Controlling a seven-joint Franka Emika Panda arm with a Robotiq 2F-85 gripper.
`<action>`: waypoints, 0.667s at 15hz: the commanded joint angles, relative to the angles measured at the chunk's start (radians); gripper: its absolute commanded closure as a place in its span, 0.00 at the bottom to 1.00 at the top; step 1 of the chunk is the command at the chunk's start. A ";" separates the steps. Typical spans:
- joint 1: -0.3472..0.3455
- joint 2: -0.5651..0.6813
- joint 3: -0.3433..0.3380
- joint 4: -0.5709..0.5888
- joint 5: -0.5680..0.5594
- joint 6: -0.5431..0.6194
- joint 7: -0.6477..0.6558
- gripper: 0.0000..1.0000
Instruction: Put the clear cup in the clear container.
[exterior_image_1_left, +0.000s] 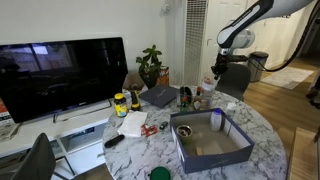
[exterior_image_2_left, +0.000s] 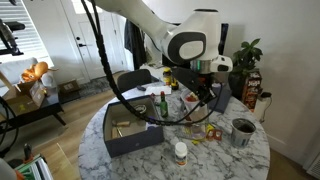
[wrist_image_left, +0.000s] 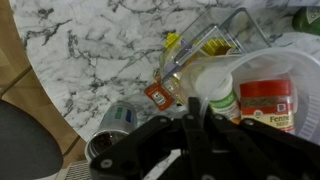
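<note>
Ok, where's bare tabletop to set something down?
Bare marble runs between the big box and the table edge, and between the remote and the green object. Around the bottles near the plant it is crowded.

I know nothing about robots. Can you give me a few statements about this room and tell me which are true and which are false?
1. The round table has a marble-patterned top. True.
2. The television shows a bright picture. False: its screen is dark.
3. A leafy plant stands beyond the table. True.
4. The dark box sits on the floor. False: it rests on the table.
5. The gripper hangs over the table, outside the box. True.
</note>
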 joint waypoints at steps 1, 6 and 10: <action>-0.033 0.062 0.021 0.043 0.007 0.006 0.009 0.99; -0.044 0.118 0.035 0.074 0.000 -0.028 0.017 0.99; -0.038 0.144 0.037 0.071 -0.023 -0.037 0.022 0.99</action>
